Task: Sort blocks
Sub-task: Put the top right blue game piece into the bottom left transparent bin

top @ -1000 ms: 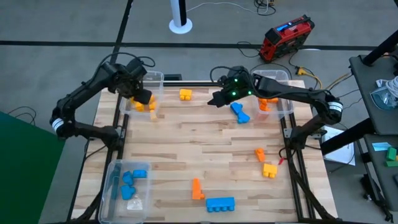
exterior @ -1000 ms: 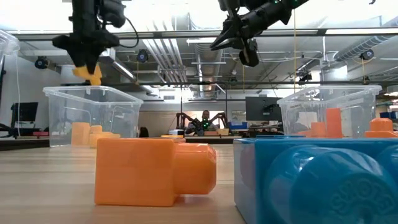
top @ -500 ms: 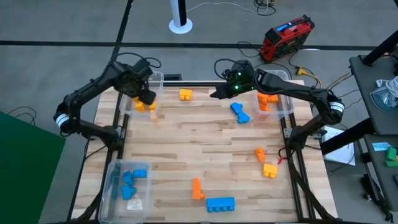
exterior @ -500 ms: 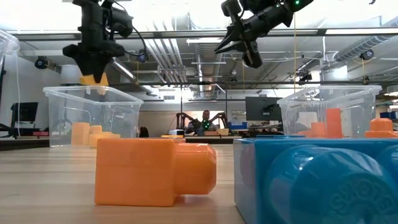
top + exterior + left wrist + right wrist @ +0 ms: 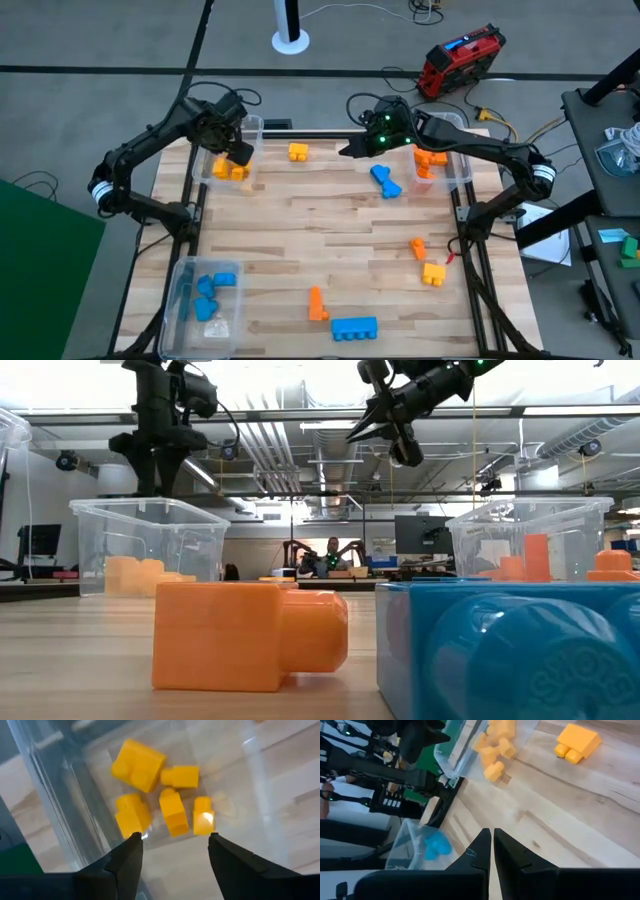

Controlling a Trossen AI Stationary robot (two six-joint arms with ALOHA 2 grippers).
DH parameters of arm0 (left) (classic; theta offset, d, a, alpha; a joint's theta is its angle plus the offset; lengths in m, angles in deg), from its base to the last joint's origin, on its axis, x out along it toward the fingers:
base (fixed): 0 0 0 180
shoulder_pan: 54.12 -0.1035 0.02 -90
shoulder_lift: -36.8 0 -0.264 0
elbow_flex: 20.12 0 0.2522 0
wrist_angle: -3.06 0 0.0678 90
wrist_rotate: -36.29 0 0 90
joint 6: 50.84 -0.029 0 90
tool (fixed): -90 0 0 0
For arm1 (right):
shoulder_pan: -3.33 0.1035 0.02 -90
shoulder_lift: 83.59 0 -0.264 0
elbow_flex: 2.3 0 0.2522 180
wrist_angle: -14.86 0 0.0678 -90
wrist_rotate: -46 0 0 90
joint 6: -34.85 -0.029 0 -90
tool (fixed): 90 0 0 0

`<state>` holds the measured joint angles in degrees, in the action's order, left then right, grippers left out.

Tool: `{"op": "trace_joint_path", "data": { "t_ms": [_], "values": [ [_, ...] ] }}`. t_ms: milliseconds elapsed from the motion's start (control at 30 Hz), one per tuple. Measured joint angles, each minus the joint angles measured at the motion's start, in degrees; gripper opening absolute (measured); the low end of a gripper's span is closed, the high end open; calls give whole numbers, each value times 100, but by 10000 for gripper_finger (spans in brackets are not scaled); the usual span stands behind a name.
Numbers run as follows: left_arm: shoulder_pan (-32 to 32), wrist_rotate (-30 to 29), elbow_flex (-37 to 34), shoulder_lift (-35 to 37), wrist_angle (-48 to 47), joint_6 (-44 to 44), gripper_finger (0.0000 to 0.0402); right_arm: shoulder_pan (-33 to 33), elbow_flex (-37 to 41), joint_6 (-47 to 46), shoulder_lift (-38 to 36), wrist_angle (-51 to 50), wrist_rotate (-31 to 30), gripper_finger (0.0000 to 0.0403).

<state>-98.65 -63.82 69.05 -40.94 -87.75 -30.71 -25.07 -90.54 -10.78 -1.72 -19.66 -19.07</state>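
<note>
— Where am I driving this from the look of it?
— A lab or workshop: exposed ceiling ducts (image 5: 290, 445), monitors (image 5: 420, 530) far behind my table (image 5: 330, 250), a red power unit (image 5: 460, 60) on grey floor.

Three clear bins (image 5: 228, 160) stand on the table (image 5: 320, 250). Six blocks lie loose on the boards: two blue (image 5: 385, 181), two orange (image 5: 317, 304) and two yellow (image 5: 298, 152). The left wrist view shows five yellow blocks (image 5: 138, 764) in one bin. Counts of the blue and orange blocks inside the other two bins cannot be told.
</note>
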Motion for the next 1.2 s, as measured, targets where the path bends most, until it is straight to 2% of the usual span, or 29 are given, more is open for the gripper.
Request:
{"op": "trace_joint_path", "data": {
  "t_ms": [267,400,500,600,700,933,1033,1200],
  "values": [
    [350,50,776,31,694,-419,206,84,0,-295,-320,-262,5,13],
    [615,529,1022,31,1484,-932,206,267,0,-353,-474,-890,-71,13],
    [715,852,1083,31,1966,-1221,206,396,0,-288,-525,-1671,-356,13],
    [732,915,1087,31,2267,-1360,206,405,0,-174,-507,-2480,-798,13],
    [732,916,1087,31,2447,-1473,206,294,-1,-55,-404,-2849,-1253,13],
    [735,920,1087,31,2867,-1517,206,-100,-789,697,460,-4179,-2599,12],
    [730,920,1087,31,2863,-1519,206,-286,-1150,1104,970,-4526,-2664,12],
    [730,920,1083,31,2858,-1519,206,-428,-1501,1637,1786,-4553,-2660,13]
  ]
}}
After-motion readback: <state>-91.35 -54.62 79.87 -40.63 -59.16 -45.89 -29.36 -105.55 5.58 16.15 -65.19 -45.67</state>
